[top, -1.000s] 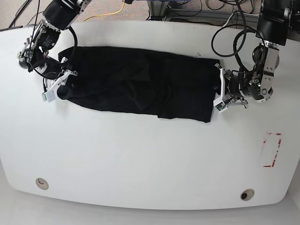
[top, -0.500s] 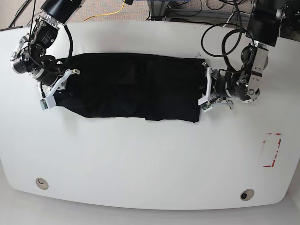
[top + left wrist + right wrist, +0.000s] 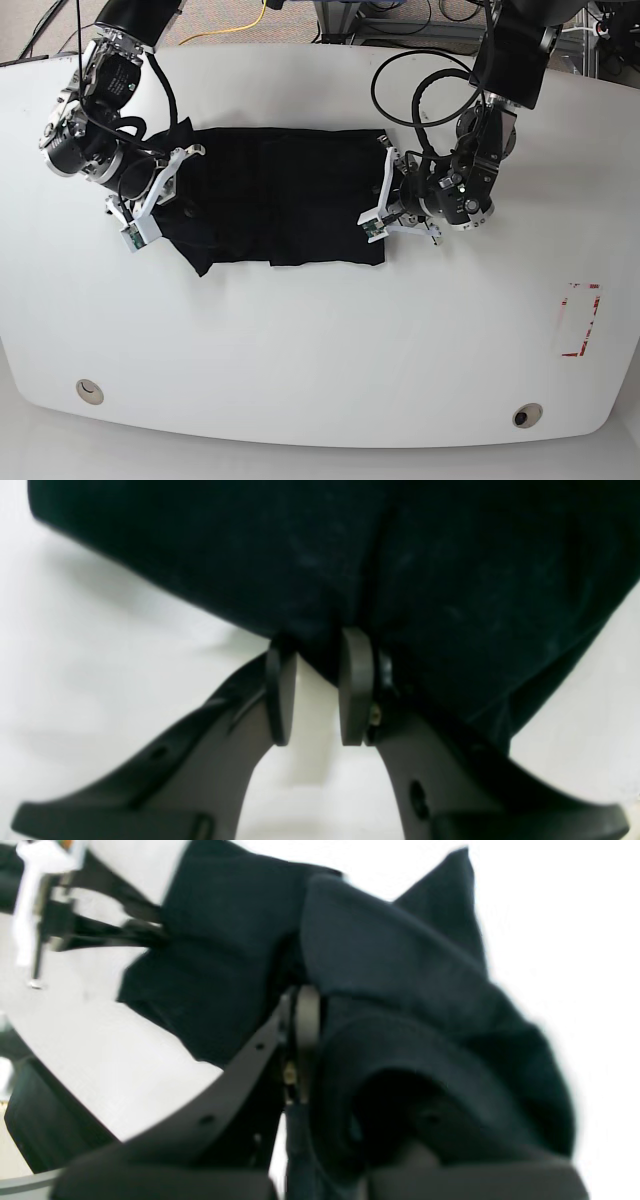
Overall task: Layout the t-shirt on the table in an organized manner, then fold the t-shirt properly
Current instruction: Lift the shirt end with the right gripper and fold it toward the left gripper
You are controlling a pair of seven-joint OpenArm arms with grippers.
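Observation:
The black t-shirt (image 3: 280, 195) lies bunched into a wide band on the white table (image 3: 320, 340), left of centre toward the far side. At the shirt's right edge my left gripper (image 3: 378, 200) is shut on the hem. In the left wrist view the cloth (image 3: 350, 555) runs in between the fingertips of the left gripper (image 3: 317, 655). My right gripper (image 3: 160, 185) is shut on the shirt's left end, where a flap hangs toward the front. In the right wrist view folds of shirt (image 3: 400, 990) drape over the right gripper (image 3: 302, 1005) and hide one finger.
A red tape rectangle (image 3: 580, 320) marks the table's right side. Two round grommet holes (image 3: 90, 391) (image 3: 526, 414) sit near the front edge. Black cables (image 3: 440, 80) loop over the far side by the arm on the right.
Both grippers have drawn toward each other with the shirt in them. The shirt's right edge has moved well to the left and its left end to the right, so it now spans less width.

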